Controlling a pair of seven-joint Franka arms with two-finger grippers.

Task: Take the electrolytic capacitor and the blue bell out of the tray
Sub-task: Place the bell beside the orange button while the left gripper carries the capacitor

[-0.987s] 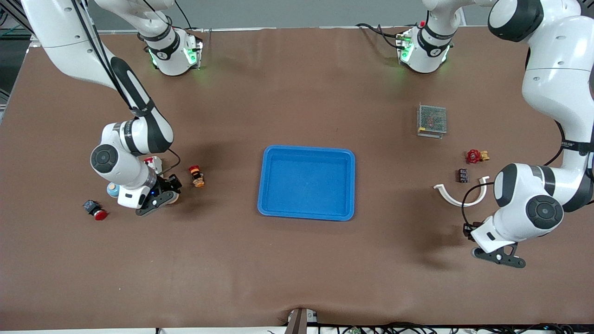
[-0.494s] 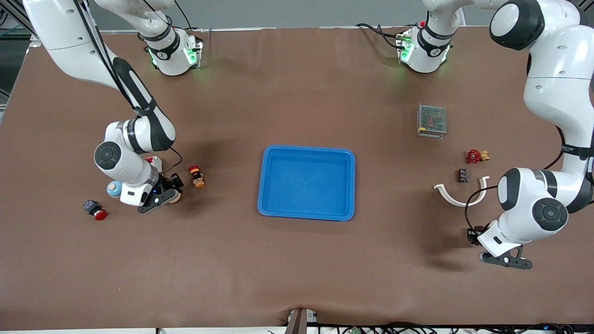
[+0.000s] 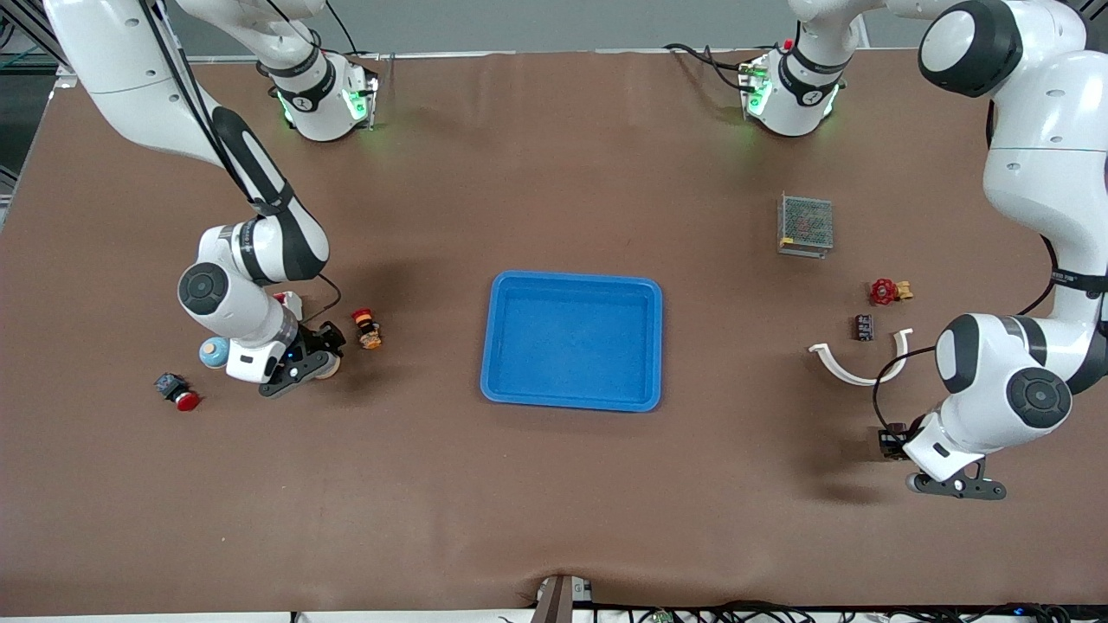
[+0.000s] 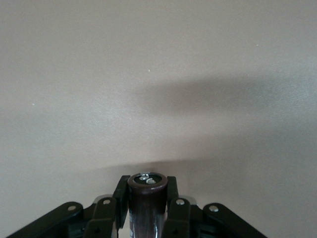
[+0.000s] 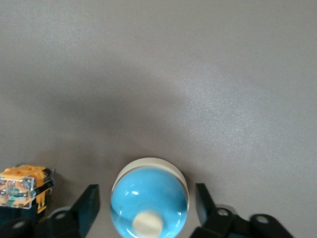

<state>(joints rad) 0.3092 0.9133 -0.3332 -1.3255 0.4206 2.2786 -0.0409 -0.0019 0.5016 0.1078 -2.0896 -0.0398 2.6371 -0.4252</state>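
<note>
— Two pincers in play; where does each one sit?

— The left pincer (image 3: 956, 486) hangs over bare surface (image 3: 554, 510) toward the left arm's end of the table, well apart from the tray (image 3: 494, 346). In the left wrist view it is clenched on the electrolytic capacitor (image 4: 146, 206), a dark brown cylinder pinched between both fingers (image 4: 174, 213) with its terminal end facing out.

— And the right one?

— The right pincer (image 3: 299, 376) is low over the surface toward the right arm's end. Its fingers (image 5: 89, 201) are spread, released, with the blue bell (image 5: 148, 201) standing between them. A sliver of surface shows on each side of the bell, so neither finger touches it.

— So the bell is out of the tray?

— Yes, it rests on the surface on its cream base. The bright blue tray lies in the middle of the surface with nothing in it.

— Anything close to the bell?

— An orange push-button switch (image 3: 368, 330) with a red cap, just beside it on the tray's side. A red-capped button (image 3: 179, 394) lies toward the table's end, and a pale blue round thing (image 3: 211, 352) shows beside the right arm's wrist.

— What lies at the left arm's end?

— A metal mesh box (image 3: 806, 224), a red valve handle (image 3: 883, 292), a small dark component (image 3: 863, 326) and a white curved strip (image 3: 853, 369), all farther from the front camera than the spot under the left pincer.
</note>
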